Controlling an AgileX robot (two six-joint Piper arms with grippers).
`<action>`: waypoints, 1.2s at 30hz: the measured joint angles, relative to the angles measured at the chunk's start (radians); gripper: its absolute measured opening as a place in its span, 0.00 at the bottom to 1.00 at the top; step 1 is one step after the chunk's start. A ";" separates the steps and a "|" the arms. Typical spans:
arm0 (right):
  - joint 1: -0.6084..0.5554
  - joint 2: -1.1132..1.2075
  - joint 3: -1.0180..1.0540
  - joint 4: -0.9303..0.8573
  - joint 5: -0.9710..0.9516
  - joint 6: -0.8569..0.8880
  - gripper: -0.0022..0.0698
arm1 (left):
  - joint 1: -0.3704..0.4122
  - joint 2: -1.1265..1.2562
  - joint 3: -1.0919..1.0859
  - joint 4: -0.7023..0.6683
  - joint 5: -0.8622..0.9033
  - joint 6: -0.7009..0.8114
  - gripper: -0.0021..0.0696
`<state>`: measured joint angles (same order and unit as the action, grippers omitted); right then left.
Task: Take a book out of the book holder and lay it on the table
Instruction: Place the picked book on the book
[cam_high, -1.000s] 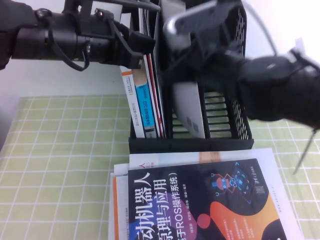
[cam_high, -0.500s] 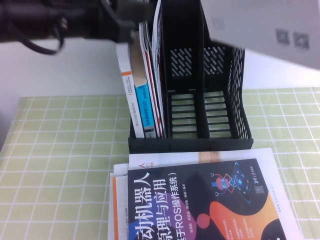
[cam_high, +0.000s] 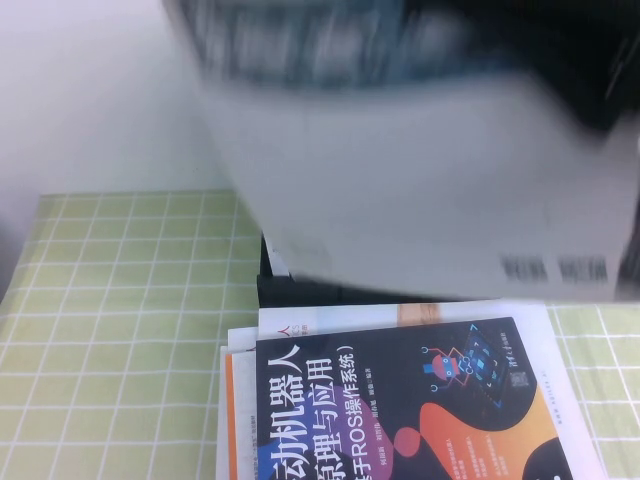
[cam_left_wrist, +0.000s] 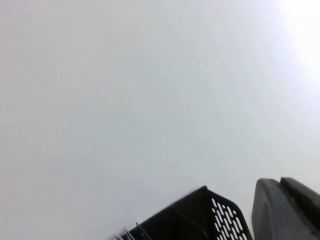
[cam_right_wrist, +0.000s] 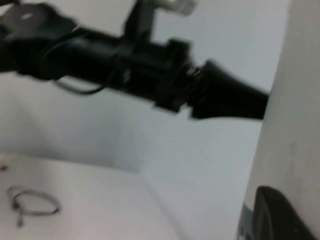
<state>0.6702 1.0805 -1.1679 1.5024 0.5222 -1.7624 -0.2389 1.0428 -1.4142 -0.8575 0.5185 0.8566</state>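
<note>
Nearest the camera lies a black-covered book (cam_high: 400, 410) on top of a small stack (cam_high: 238, 400) of paler ones, flat on the green checked table (cam_high: 120, 300); just behind the stack only a sliver of the book holder (cam_high: 272, 285) shows, its black base edge.

Above and in front of the holder hangs the book (cam_high: 420, 190), clear of its compartment and in the air; it shows a plain pale side with small barcodes near one lower corner, and it is smeared, so I judge it to be mid-swing.

The right gripper (cam_right_wrist: 265, 215) sits high on the right, clenched on the book; its wrist view shows a dark finger (cam_right_wrist: 280, 220) pressed against the pale cover.

The left gripper (cam_left_wrist: 285, 212) is raised at the back, above the holder's top edge; it is closed and holds nothing.

Risks from here:
- The book is large and thin and looks pinched near one edge, so a fast swing could flex it and pull it out of the grip.
- Its lower edge passes near the holder and could clip the rim and tip it.
- The left arm is close by and could be struck.
- Set down straight ahead, the book would land on the stack, not the cloth, and might slide off.
</note>
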 joint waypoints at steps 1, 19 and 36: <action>0.000 0.010 0.000 -0.098 0.048 0.060 0.04 | 0.000 -0.004 0.000 0.008 0.002 -0.002 0.03; 0.228 0.143 -0.153 -1.651 0.500 1.163 0.04 | 0.000 -0.009 0.000 0.200 0.085 -0.269 0.03; 0.625 0.615 -0.050 -2.308 0.364 1.790 0.04 | 0.000 -0.009 0.000 0.360 0.255 -0.394 0.03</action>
<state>1.2947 1.6959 -1.2176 -0.8054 0.8861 0.0278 -0.2389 1.0339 -1.4142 -0.4980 0.7734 0.4626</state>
